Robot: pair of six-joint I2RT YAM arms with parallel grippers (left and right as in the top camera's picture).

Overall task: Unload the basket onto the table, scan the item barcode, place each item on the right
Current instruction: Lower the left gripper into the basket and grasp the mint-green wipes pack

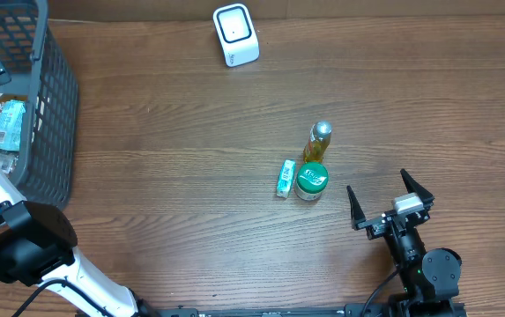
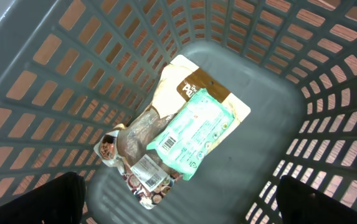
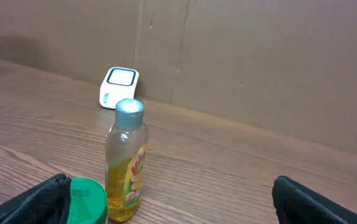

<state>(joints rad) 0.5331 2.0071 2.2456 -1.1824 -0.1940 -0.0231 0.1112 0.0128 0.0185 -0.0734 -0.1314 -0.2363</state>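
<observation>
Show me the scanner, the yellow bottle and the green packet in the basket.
scanner [image 1: 235,33], overhead view, white top face.
bottle [image 3: 126,174], right wrist view, yellow body.
green packet [image 2: 194,130], left wrist view, middle of its wrapper.

A basket [image 1: 54,106] stands at the left edge of the tabletop [image 1: 173,176]. In it, a flat packet [image 2: 194,132] lies on top of a pouch [image 2: 169,84]. The scanner [image 1: 235,35] stands at the far side, near the middle. Right of centre a bottle [image 1: 319,141] stands upright, a round tub [image 1: 311,180] just before it, and a small tube [image 1: 285,178] lies just left of the tub.
</observation>
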